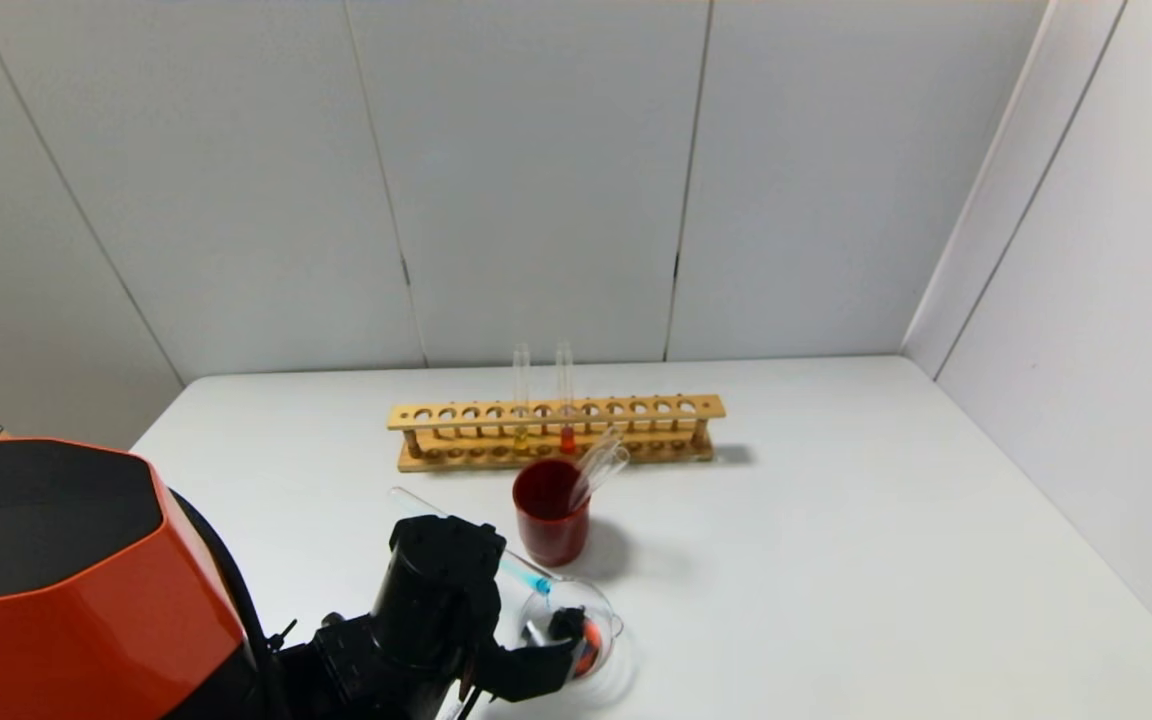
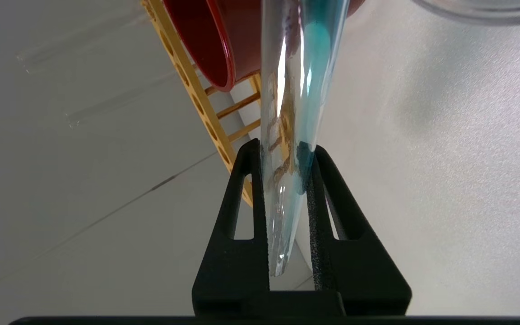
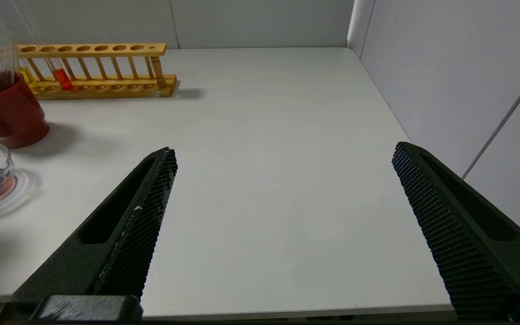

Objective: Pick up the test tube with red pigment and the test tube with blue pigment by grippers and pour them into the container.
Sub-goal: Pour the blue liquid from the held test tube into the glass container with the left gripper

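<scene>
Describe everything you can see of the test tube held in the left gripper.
The test tube with blue pigment is a slim clear glass tube, clamped between the two black fingers of the left gripper. Teal-blue liquid streaks along one inner side. In the head view it lies tilted, its lower end, tinted blue, reaching the rim of the small glass beaker, in a pouring pose. The beaker already holds blue and reddish liquid. The red cup stands just behind the tube.

Probably a lab bench: a wooden test-tube rack point(image 1: 556, 430) and glass beaker point(image 1: 581, 625) on a white-walled table point(image 1: 836, 560).
</scene>
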You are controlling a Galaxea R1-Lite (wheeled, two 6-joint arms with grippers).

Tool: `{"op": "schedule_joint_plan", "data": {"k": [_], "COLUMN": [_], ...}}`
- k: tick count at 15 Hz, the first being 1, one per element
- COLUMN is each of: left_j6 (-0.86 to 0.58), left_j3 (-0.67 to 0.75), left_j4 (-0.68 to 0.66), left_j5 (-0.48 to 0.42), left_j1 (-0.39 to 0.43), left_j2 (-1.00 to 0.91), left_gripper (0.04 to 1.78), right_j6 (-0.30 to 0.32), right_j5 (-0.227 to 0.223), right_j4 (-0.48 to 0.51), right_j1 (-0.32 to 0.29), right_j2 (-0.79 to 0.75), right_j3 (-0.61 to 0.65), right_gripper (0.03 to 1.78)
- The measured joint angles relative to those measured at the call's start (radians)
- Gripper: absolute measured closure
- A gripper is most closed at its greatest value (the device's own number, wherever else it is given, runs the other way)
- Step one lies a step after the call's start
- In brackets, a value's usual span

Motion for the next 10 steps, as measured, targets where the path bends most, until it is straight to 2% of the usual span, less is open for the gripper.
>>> {"op": "schedule_joint_plan", "data": {"k": [10], "left_j6": [0.028], "left_j3": [-0.021], "left_j4": [0.001], "left_j5": [0.01], "left_j1": [-0.026], "left_j2": [0.005], "left_gripper": [1.52], "right_j6": [0.0], "right_j5": [0.0], "right_j4": [0.0], "right_j1": [0.0], "right_j2": [0.0], "right_j3": [0.0], "right_gripper": [0.07]}}
